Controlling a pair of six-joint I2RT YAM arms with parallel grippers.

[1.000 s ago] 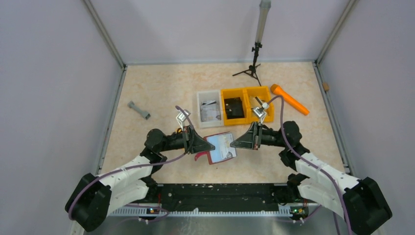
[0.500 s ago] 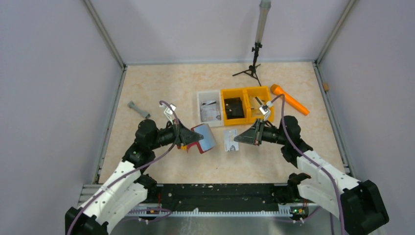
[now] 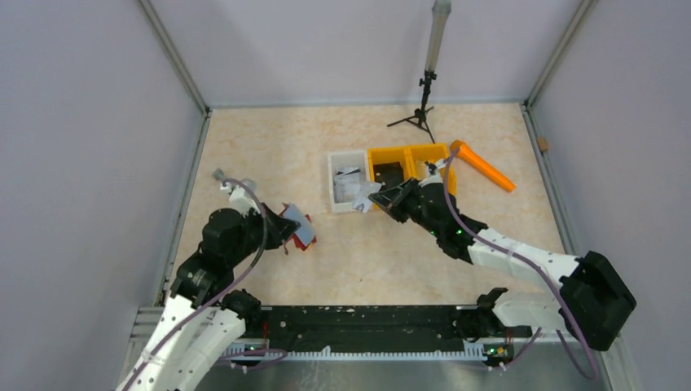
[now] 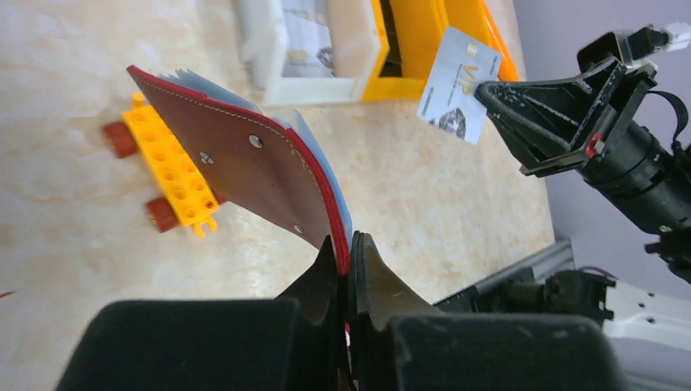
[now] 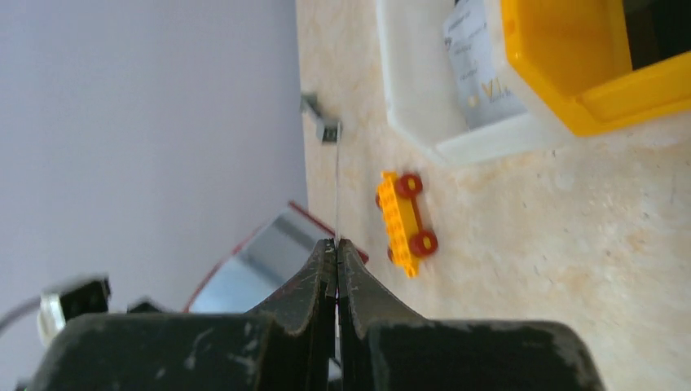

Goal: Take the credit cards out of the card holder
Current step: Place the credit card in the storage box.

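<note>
My left gripper is pinched tight on the edge of the maroon card holder, which hangs above the yellow toy block on the left; my right gripper is clamped on one credit card near the white bin, where other cards lie.

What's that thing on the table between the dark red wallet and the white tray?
A yellow toy block with red wheels lies between the card holder and the white bin; the right wrist view shows it clearest.
</note>
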